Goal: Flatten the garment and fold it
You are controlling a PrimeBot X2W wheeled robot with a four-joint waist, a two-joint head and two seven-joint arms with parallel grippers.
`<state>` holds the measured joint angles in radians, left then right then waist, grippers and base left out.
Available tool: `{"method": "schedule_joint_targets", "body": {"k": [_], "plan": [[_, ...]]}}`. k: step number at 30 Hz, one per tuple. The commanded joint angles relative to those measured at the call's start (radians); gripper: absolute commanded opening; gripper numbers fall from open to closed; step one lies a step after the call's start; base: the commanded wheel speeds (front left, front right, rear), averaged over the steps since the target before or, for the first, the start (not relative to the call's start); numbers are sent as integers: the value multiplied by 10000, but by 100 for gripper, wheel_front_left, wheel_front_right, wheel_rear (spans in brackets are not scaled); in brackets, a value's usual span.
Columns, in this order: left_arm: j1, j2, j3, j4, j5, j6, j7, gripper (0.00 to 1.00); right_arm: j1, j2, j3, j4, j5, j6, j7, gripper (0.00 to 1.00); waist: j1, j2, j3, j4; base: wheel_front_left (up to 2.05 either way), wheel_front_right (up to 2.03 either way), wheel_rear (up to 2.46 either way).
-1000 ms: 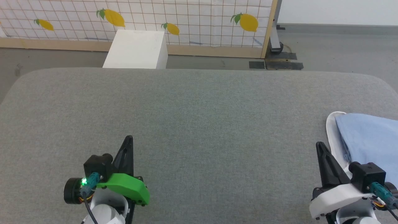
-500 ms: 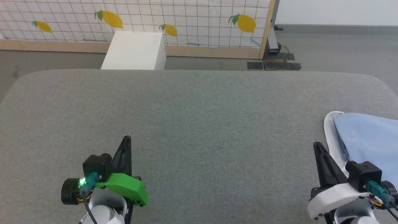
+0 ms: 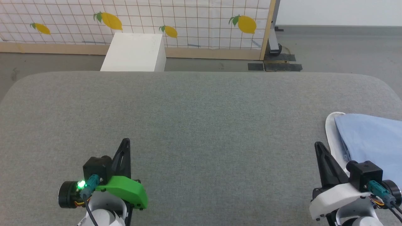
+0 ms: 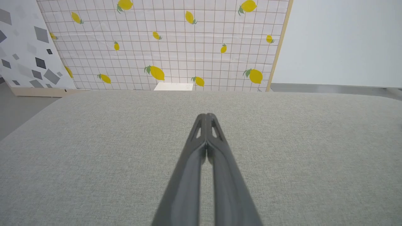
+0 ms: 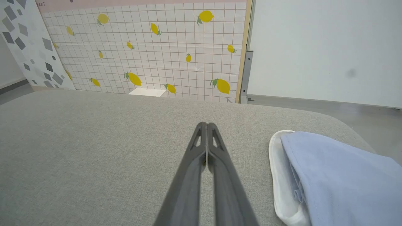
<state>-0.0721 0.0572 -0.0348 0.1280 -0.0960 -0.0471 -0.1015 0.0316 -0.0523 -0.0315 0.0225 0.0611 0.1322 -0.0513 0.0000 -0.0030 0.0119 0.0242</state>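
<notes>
The garment (image 3: 370,138), light blue with a white collar edge, lies folded at the right edge of the grey padded table (image 3: 201,125); it shows again at the lower right as the garment (image 5: 333,182) in the right wrist view. My right gripper (image 3: 319,145) is shut and empty, just left of the white collar, apart from it. In its wrist view the right gripper (image 5: 206,125) has its fingers pressed together over bare table. My left gripper (image 3: 126,141) rests shut and empty at the lower left, and the left gripper (image 4: 205,115) points across bare grey fabric.
Beyond the table's far edge stands a white box (image 3: 133,52) on the grey floor. Behind it runs a lemon-print grid panel (image 3: 176,22) with a wooden frame. A dark metal stand base (image 3: 274,64) sits on the floor at the back right.
The whole head picture has shifted a little, so the camera has moved. Both grippers stay shut and in place, and the garment lies unmoved.
</notes>
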Motion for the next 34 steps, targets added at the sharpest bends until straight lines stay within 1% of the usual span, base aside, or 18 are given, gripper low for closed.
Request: {"method": "schedule_joint_targets", "body": {"k": [1,34], "plan": [[180,-42,48,-97,109,84,68,0,-158,12,37,-66,-80,-10,58,0,0,19,-4,-7,0,0,0],[584,-63,272,-981,744,373,776,0,-276,18,245,-185,-477,-14,398,0,0,28,-90,-182,0,0,0]]}}
